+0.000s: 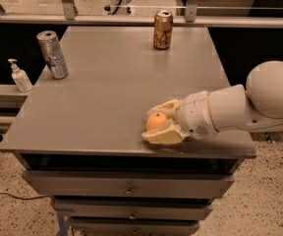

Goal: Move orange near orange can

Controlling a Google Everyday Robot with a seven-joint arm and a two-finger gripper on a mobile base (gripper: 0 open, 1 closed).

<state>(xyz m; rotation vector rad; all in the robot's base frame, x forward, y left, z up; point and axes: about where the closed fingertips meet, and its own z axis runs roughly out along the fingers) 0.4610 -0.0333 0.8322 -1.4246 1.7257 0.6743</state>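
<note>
The orange [156,120] lies on the grey table [107,92] near its front edge, right of the middle. My gripper [151,124] reaches in from the right, low over the table. One cream finger [165,105] is behind the orange and the other [162,134] is in front of it, and both press against the fruit. The orange can [163,30] stands upright at the far edge of the table, well away from the orange and the gripper.
A silver-grey can [53,54] stands upright near the table's left edge. A white pump bottle [19,76] sits on a lower ledge to the left. A railing runs behind the table. Drawers [127,186] are below the front edge.
</note>
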